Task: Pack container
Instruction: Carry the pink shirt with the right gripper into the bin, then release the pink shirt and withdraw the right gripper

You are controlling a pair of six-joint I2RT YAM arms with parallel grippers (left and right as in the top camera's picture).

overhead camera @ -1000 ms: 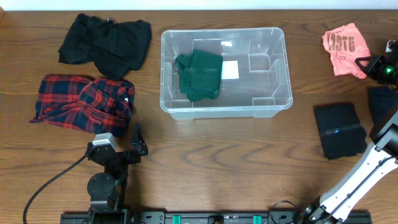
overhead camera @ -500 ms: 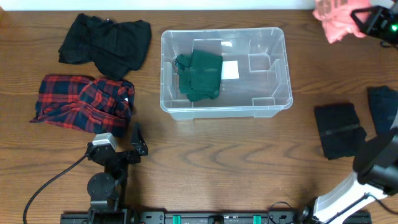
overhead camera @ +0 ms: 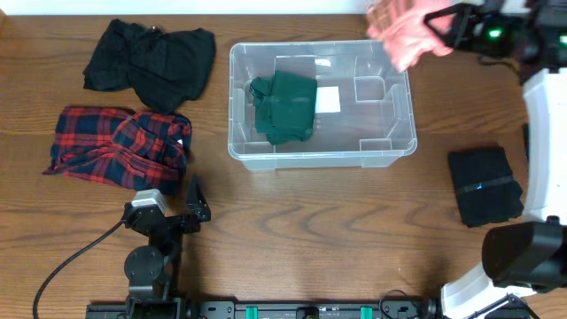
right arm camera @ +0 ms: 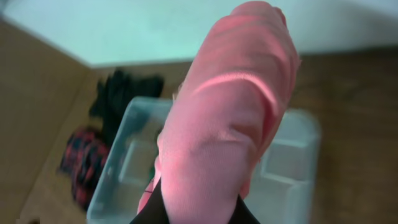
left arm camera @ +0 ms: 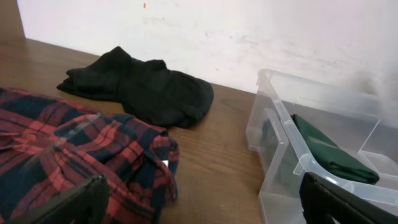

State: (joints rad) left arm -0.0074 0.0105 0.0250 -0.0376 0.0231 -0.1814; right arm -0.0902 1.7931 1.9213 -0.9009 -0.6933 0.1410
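The container (overhead camera: 319, 158) sits open-topped at the middle of the table (overhead camera: 354, 239), long side facing the arms. Inside it, a green cloth (overhead camera: 285, 108) lies folded in the left half, and the white label (overhead camera: 329, 99) shows on the base just right of that cloth. The right half of the container holds nothing but its moulded dividers.

The right claw (overhead camera: 436, 32) is off the container's far right corner, just outside the rim, and is clamped on a pink cloth (overhead camera: 400, 34). The cloth is blurred in the overhead view and overlaps that far right corner, so the container lies to the left of the claw and nearer the arms. In the right wrist view the pink cloth (right arm camera: 230, 124) fills the middle of the picture, rising from the dark fingers (right arm camera: 146, 214) at the bottom edge, with the container (right arm camera: 298, 168) lower down behind it. How high the cloth hangs over the rim cannot be told.

The left claw (overhead camera: 197, 202) stands wide apart and holds nothing. It is off the container's near left corner, well apart from it, and its wrist view shows the container (left arm camera: 277, 134) at the right with the green cloth (left arm camera: 329, 155) in it.

Left of the container lie a plaid shirt (overhead camera: 115, 146), nearer the arms, and a black cloth (overhead camera: 151, 62), farther back. Right of the container, toward the near side, lies a folded black piece (overhead camera: 483, 184).
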